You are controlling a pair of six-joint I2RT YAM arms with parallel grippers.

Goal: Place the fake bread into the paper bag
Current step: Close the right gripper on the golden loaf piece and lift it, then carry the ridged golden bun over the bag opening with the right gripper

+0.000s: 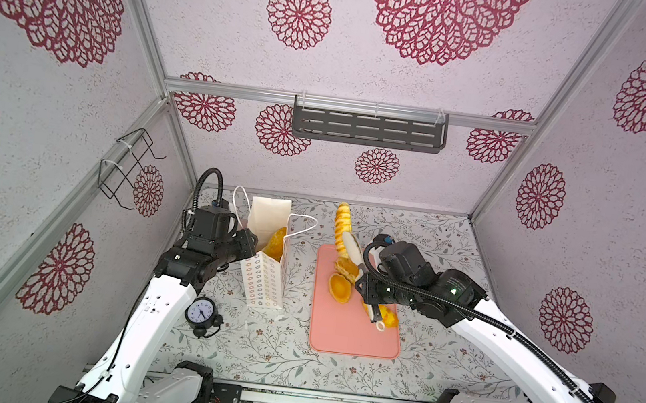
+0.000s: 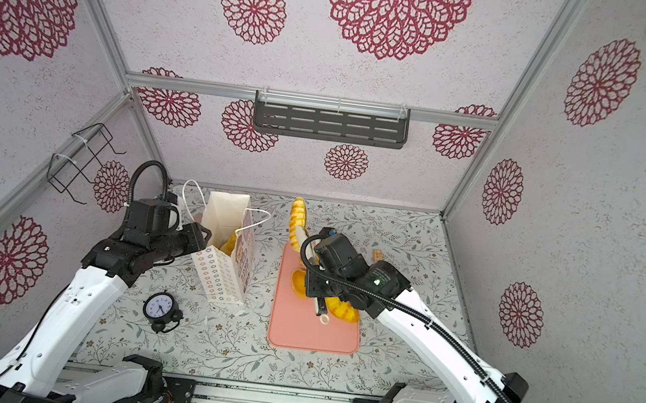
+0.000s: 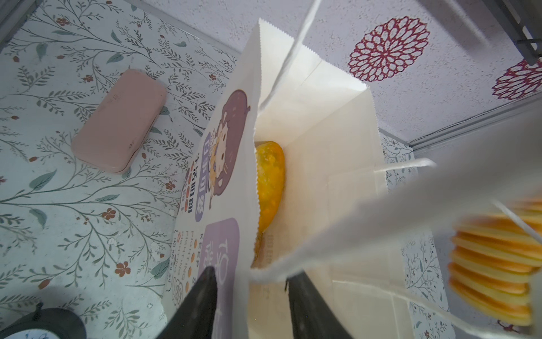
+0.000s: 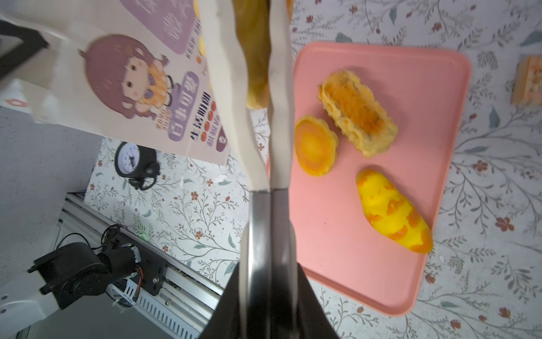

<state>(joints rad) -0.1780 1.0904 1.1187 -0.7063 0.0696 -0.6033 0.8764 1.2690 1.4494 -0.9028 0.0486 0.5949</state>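
Right gripper point(image 4: 268, 270) is clamped on the steel handles of the white-tipped metal tongs point(image 4: 258, 164). The tong blades pinch the long ridged yellow-orange toy loaf point(image 1: 342, 221), which is up off the floral-print tabletop point(image 1: 293, 362), right of the bag mouth and not over it yet. Left gripper point(image 3: 252, 274): jaws apart, straddling the left wall of the tall white paper bag point(image 1: 263, 283) at its rim. No pinch on the paper that I can see.

Bread status: one speckled orange bun point(image 3: 269, 182) is in the bag. On the flat pink rectangular tray point(image 1: 354, 340): round orange tart point(image 4: 315, 145), flat browned speckled pastry point(image 4: 357, 117), yellow roll with orange patches point(image 4: 394, 211). Off the tray, on the tabletop: small tan toast piece point(image 4: 528, 80).

Handling, my read: the toys look light, slightly squashy and smooth-skinned. The loaf is long and lies along the blades, so expect swing or slip; feed it in end-first. Short pieces: grab across the middle. The bag is thin paper and tips easily, so the rim needs steadying.

Text: bag side reads "KEEP FIGHTING" in small print, plus Chinese characters on purple patches that I can't read reliably. Numerals on the black alarm clock point(image 1: 198, 313) are too small. No brand marks visible.
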